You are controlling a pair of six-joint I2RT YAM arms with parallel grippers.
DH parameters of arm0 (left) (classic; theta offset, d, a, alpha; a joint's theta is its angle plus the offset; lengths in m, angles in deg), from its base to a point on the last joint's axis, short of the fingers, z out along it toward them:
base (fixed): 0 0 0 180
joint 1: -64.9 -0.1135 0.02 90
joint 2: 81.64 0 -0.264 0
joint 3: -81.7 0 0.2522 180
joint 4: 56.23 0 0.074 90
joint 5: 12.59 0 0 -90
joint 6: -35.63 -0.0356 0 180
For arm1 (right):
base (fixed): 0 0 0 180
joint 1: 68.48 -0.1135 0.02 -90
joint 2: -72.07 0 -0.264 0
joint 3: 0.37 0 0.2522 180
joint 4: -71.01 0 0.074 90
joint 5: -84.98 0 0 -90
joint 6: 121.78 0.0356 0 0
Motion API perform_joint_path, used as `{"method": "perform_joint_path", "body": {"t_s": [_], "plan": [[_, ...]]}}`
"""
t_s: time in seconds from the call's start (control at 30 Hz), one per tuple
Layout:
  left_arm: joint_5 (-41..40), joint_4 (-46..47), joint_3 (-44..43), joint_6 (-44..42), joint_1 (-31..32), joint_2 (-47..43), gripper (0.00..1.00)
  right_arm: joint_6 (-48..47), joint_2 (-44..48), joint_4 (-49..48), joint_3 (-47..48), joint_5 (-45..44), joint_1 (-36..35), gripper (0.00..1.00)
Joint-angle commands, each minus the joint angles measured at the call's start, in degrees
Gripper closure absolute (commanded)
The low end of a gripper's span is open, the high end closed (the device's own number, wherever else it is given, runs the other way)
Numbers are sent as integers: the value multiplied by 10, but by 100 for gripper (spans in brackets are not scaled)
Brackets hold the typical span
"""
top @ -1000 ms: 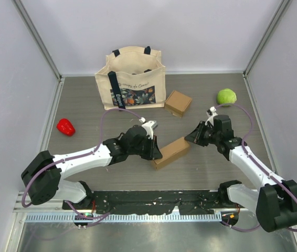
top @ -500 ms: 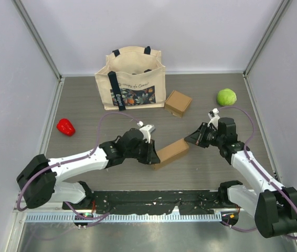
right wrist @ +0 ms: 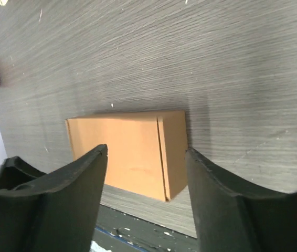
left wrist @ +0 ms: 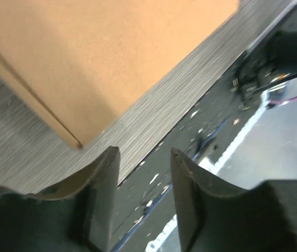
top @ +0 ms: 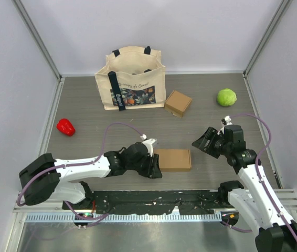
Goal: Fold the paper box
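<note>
The paper box (top: 172, 159) lay closed and flat near the middle of the desk's (top: 211, 113) near edge. The left end effector (top: 152, 168) sat just beside its left end, fingers slightly parted and empty, probably bracing it. The right end effector (top: 203, 142), spread wide and empty, faced its right end, seemingly lined up to press.

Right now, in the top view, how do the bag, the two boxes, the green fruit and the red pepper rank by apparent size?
1. Bag
2. Near box
3. Far box
4. Green fruit and red pepper: these look about alike, so I do not rank them.
</note>
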Motion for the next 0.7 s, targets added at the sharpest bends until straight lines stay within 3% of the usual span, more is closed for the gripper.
{"method": "perform_joint_path", "body": {"t_s": [0.0,0.03,0.07,0.1,0.17,0.3,0.37,0.5,0.67], "plan": [[-48,-77,6,1,12,-59,47,18,24,77,33,-47,1,28],[-73,-95,7,2,10,-89,42,18,20,69,30,-44,1,28],[-82,-102,9,2,6,-137,23,14,14,61,27,-37,1,27],[-81,-106,13,5,0,-158,12,9,-6,49,13,-31,1,26],[-58,-112,11,15,-29,-180,0,-12,-36,-8,-3,30,1,26],[-40,-163,-15,25,-103,-135,3,-11,-115,-93,-21,77,0,27],[-4,-130,-17,22,-149,-95,4,5,-117,-107,-32,83,-3,27],[68,-112,-78,-6,-176,31,9,27,-107,-106,-60,67,-14,32],[135,-13,-107,30,-176,138,36,92,-113,-176,-103,110,-35,53]]}}
